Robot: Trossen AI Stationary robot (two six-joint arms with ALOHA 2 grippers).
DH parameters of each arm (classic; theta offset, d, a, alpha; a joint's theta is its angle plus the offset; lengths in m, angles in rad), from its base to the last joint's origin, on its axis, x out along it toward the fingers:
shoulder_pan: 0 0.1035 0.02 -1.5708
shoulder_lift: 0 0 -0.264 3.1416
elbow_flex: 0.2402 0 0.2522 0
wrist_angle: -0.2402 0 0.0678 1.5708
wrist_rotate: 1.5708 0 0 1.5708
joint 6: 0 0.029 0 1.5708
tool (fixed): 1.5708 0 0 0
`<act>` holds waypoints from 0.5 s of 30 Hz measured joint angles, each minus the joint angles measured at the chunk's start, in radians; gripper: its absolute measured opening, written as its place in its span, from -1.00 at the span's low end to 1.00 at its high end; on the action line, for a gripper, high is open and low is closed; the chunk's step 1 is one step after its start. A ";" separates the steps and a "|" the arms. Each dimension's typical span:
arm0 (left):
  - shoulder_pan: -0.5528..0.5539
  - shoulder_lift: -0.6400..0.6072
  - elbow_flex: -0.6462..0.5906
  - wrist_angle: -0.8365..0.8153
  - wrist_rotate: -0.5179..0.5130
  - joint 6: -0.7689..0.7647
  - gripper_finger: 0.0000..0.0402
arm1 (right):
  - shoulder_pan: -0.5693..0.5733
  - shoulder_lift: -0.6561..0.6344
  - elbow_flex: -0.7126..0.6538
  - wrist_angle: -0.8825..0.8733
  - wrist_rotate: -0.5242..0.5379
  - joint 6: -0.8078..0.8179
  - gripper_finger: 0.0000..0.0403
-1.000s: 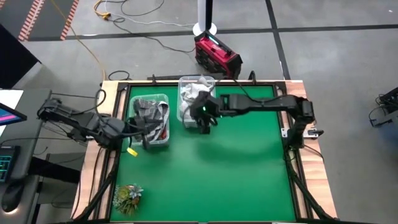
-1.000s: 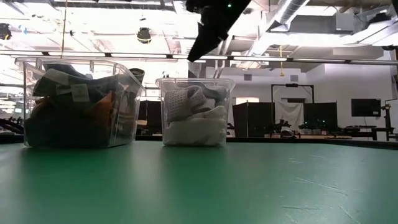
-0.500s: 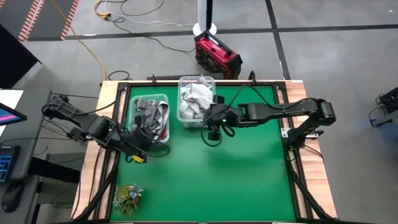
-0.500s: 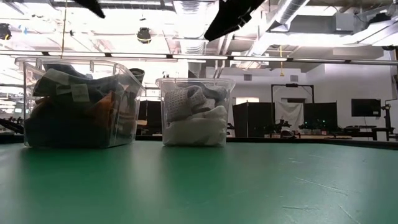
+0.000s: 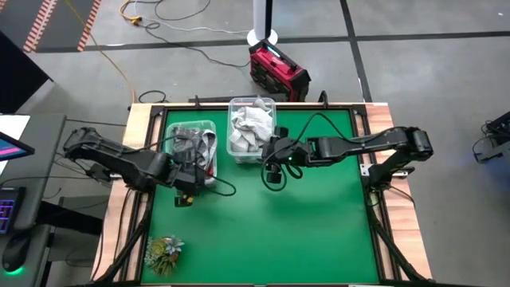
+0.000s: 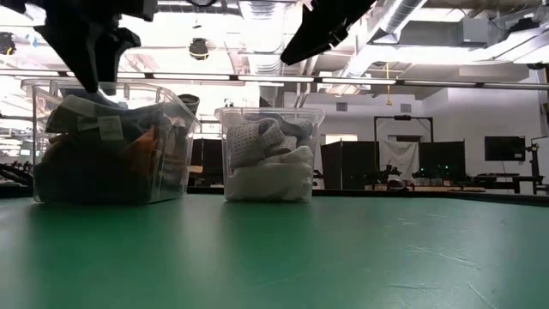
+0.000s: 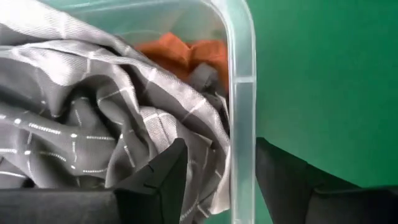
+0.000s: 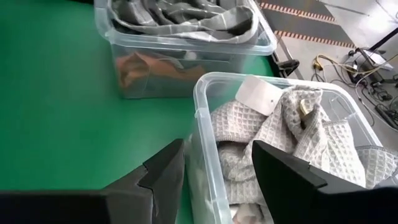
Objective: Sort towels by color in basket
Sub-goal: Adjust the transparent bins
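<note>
Two clear baskets stand at the table's far side. The left basket (image 5: 191, 151) holds a grey plaid towel (image 7: 93, 112) on top and a rust-orange towel (image 7: 180, 53) beneath. The right basket (image 5: 251, 131) holds white waffle towels (image 8: 292, 137). My left gripper (image 7: 217, 180) is open over the left basket's near right corner, one finger above the plaid towel and one outside the wall (image 7: 241, 124). My right gripper (image 5: 272, 174) is open and empty, above the table just right of the white basket.
A small green leafy plant (image 5: 163, 251) sits at the near left corner. The green mat (image 5: 303, 231) stretches bare to the right and near side. A red device (image 5: 277, 70) and cables lie on the floor beyond the far edge.
My right gripper has drawn back from over the white basket toward the table's right and near side. My left gripper has shifted toward the table's near side at the left basket's near corner and come down into the low view, just above the rim.
</note>
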 joint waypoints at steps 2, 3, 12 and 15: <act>0.024 0.015 0.000 -0.015 0.002 0.049 -0.16 | 0.000 0.000 0.000 0.005 0.000 -0.001 0.11; 0.038 0.021 -0.001 -0.023 0.000 0.073 -0.17 | 0.000 0.000 0.000 0.006 0.000 -0.001 0.11; 0.177 0.024 -0.087 -0.022 -0.019 0.248 -0.21 | 0.000 0.004 0.000 0.001 0.000 -0.004 0.11; 0.219 0.025 -0.125 -0.014 -0.071 0.301 -0.22 | 0.000 0.004 0.000 0.001 0.000 -0.008 0.11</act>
